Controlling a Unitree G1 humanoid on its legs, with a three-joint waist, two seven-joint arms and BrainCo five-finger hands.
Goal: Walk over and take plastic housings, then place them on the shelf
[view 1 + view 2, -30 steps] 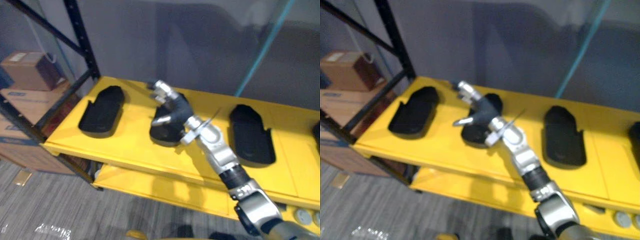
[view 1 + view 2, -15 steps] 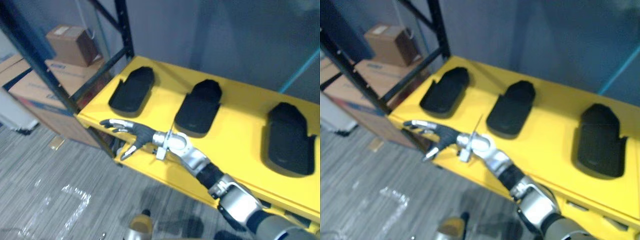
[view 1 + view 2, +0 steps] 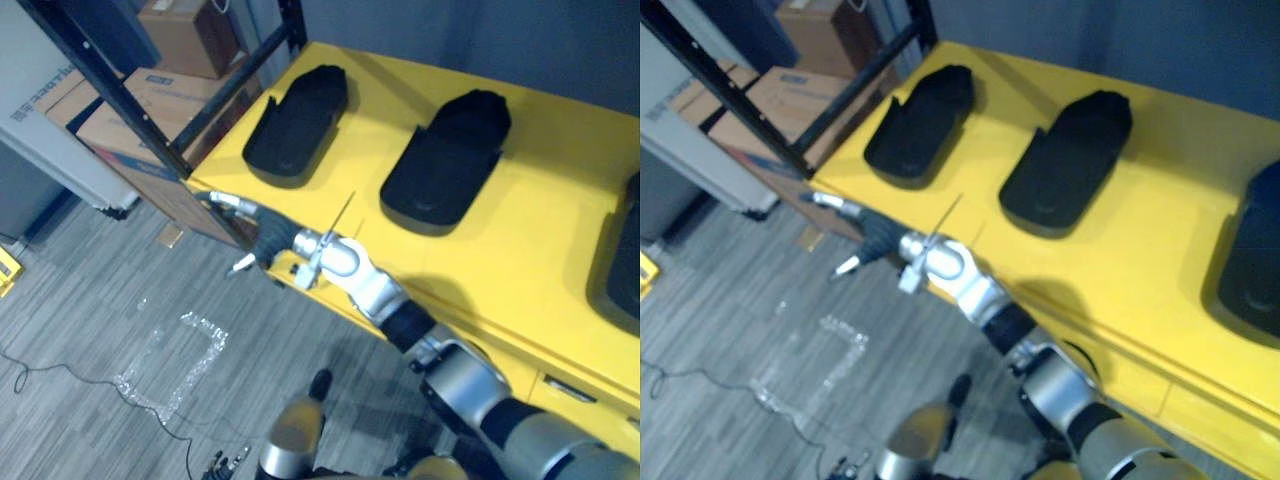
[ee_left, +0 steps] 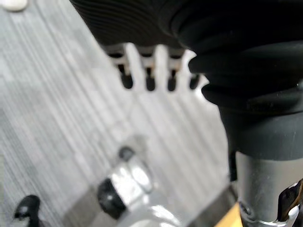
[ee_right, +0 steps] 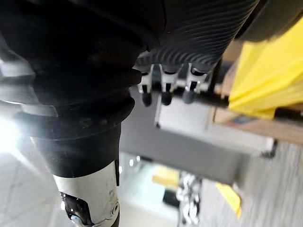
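— Housings?
— Three black moulded housings (image 3: pixel 447 160) lie on the yellow shelf (image 3: pixel 540 230), unheld.
— Hands?
— Eye views: right hand (image 3: pixel 265 235) splayed, empty, off the shelf corner. Wrist view: left hand (image 4: pixel 150 71) relaxed, empty, over grey striped floor (image 4: pixel 57 94).

Black housings (image 3: pixel 300 125) flat on yellow shelf (image 3: pixel 540 250)

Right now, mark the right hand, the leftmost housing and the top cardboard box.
right hand (image 3: pixel 264 236): left eye view, dark back cover.
leftmost housing (image 3: pixel 297 125): left eye view, its middle.
top cardboard box (image 3: pixel 188 35): left eye view, its front side.
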